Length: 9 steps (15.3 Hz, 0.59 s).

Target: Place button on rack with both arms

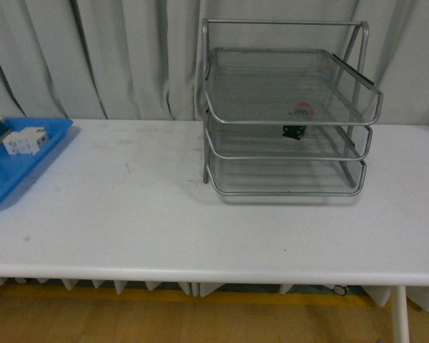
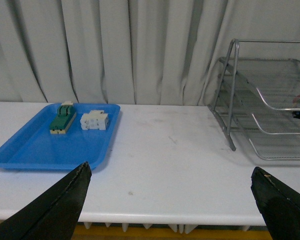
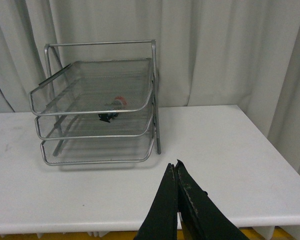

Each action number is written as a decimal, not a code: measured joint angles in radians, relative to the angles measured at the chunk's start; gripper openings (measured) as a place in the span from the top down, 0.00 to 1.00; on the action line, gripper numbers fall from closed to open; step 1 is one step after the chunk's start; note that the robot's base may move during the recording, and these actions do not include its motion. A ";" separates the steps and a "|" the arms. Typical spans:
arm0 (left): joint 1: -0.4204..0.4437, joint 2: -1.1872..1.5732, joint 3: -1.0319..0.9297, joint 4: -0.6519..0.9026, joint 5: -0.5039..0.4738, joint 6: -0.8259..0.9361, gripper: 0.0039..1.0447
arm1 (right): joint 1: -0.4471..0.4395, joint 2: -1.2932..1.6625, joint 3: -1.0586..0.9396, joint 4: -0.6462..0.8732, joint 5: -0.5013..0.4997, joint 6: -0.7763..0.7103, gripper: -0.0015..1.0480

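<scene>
A: Jaws first, then: how do they stand?

B: The left gripper [image 2: 170,200] has its jaws spread wide, nothing between them, over the white worktop [image 1: 164,214]. The right gripper [image 3: 176,172] has its jaws pressed together, empty too, and stands apart from the rack [image 3: 97,105].

A: And the button?

B: The button [image 1: 298,121] lies in the rack [image 1: 286,107], red cap and dark body seen through the mesh; it seems to rest on the middle tier, though I cannot be sure which.

A: Farther out?

B: A blue tray [image 2: 45,145] sits well apart, at the worktop's left end, holding a white block [image 2: 94,120] beside a green-and-cream part [image 2: 63,120]. Grey curtains [image 1: 93,57] hang behind
</scene>
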 joint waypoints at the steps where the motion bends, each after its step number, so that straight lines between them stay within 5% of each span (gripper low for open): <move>1: 0.000 0.000 0.000 0.000 0.000 0.000 0.06 | 0.000 -0.008 0.000 -0.010 0.000 0.000 0.98; 9: 0.000 0.000 0.000 0.000 0.000 0.000 0.06 | 0.000 -0.246 0.001 -0.263 0.001 0.000 0.98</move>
